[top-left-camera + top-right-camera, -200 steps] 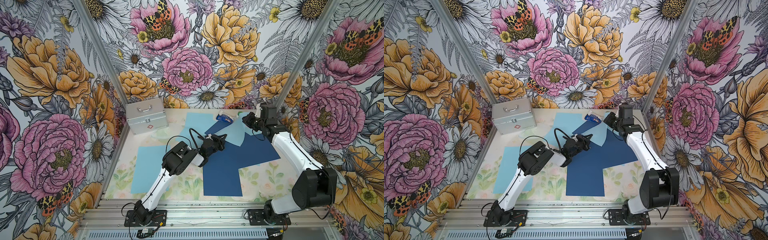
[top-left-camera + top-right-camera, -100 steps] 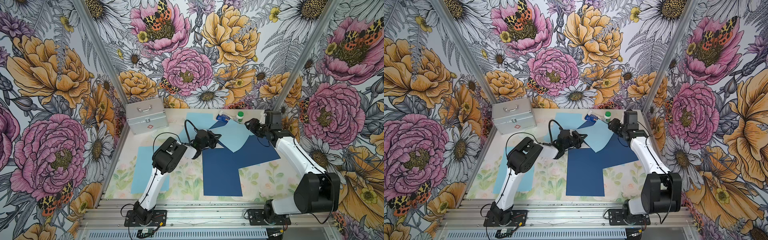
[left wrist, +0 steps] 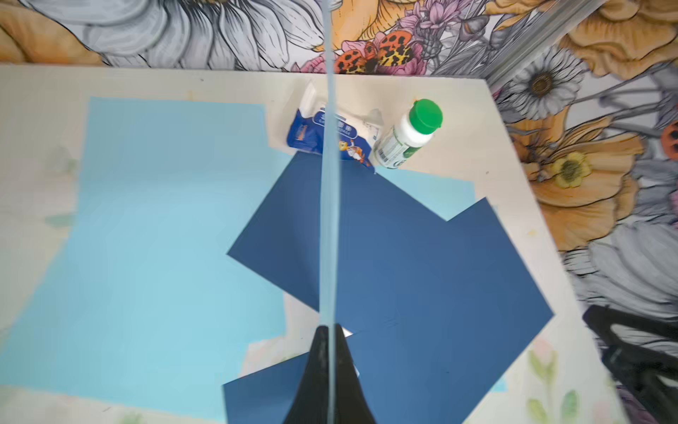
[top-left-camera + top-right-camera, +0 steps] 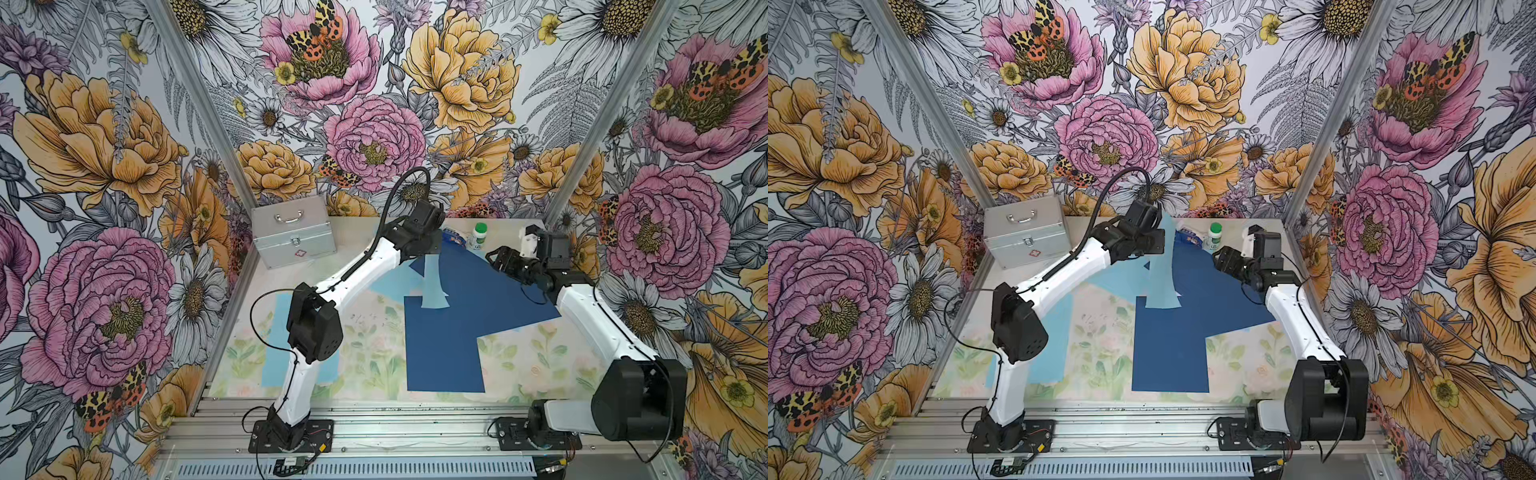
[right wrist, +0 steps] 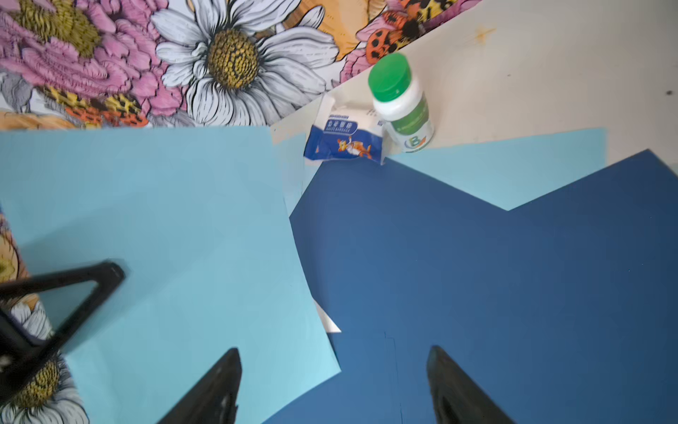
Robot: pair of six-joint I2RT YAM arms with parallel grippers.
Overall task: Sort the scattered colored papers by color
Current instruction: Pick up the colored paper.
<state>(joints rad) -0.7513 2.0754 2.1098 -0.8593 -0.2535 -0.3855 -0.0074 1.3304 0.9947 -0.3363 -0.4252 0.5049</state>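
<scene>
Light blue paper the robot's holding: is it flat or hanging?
Hanging. The light blue paper dangles over the dark blue papers, its top edge pinched in the shut left end effector.

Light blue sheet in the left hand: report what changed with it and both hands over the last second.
The left hand, shut on the light blue sheet, rose and swung toward the back wall, lifting the sheet so it hangs below. The right hand opened and drew back toward its side. The navy sheets, metal case and packet stayed put.
</scene>
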